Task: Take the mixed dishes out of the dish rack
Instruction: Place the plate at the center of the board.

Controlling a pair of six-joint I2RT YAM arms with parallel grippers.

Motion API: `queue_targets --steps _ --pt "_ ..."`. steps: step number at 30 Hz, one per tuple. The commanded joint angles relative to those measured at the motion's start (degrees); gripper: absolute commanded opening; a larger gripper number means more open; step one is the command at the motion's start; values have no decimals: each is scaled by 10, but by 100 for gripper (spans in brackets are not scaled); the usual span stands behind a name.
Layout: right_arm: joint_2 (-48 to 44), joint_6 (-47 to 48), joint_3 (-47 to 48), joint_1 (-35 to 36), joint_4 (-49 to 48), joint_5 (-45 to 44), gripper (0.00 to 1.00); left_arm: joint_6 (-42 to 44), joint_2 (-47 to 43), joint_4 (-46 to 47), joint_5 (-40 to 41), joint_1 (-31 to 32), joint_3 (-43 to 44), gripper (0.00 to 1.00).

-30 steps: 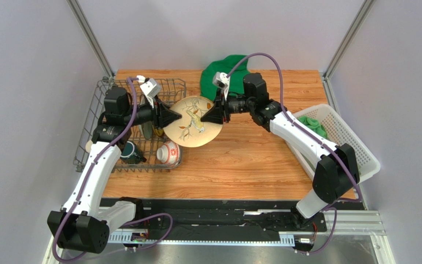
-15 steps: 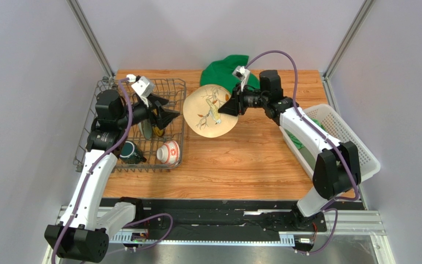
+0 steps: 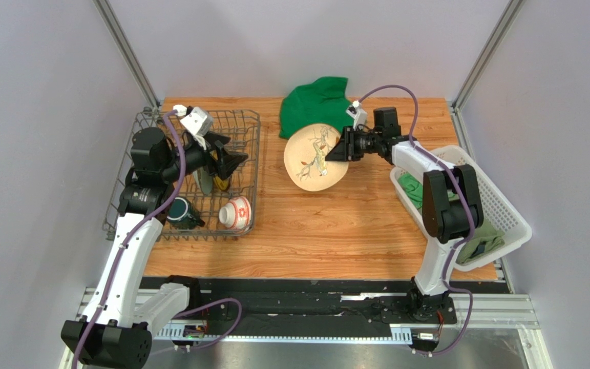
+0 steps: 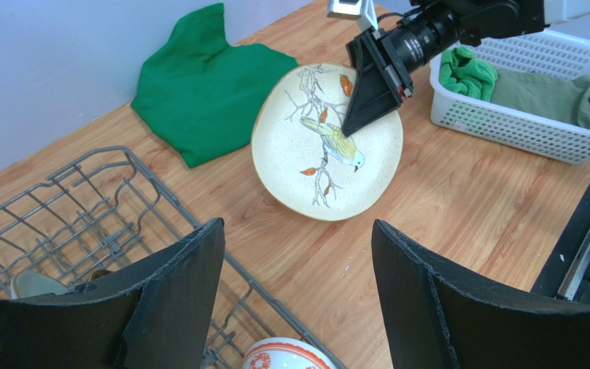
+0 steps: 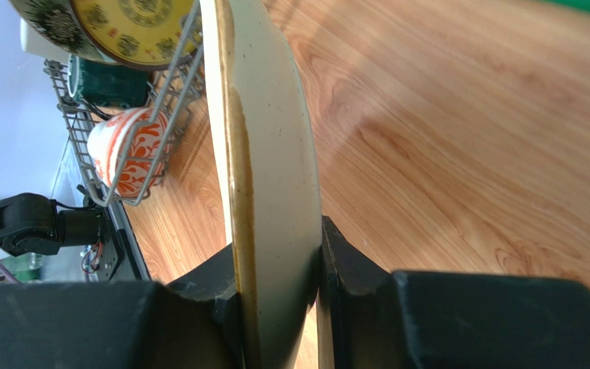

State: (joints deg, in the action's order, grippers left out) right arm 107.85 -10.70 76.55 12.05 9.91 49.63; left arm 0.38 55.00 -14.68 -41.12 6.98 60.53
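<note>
My right gripper [image 3: 338, 151] is shut on the rim of the cream floral plate [image 3: 315, 156] and holds it face up above the table, right of the dish rack [image 3: 236, 113]. The right wrist view shows both fingers clamping the plate's edge [image 5: 271, 177]. My left gripper [image 3: 233, 161] is open and empty over the rack's right side, facing the plate [image 4: 313, 154]. The red-and-white bowl [image 3: 236, 213] and the dark teal mug [image 3: 183, 214] lie in the rack's near end. The small yellow-and-dark patterned plate [image 5: 121, 23] stands in the rack.
A green cloth [image 3: 315, 104] lies at the back of the table, just behind the held plate. A white lattice basket [image 3: 498, 200] with green cloths sits at the right edge. Bare wood lies between rack and basket.
My right gripper has carried the floral plate right and back, away from the rack. My left gripper has opened.
</note>
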Motion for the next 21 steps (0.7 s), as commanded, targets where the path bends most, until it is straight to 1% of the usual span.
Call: queue_targets --steps 1,13,21 --pt "16 -29 43 0 -45 63 0 16 0 0 15 -3 12 78" --pt "125 -44 78 -5 -46 86 0 32 -11 -3 30 -3 2 78" --pt "153 -39 88 -7 -45 88 0 35 -11 -1 36 -3 -1 78"
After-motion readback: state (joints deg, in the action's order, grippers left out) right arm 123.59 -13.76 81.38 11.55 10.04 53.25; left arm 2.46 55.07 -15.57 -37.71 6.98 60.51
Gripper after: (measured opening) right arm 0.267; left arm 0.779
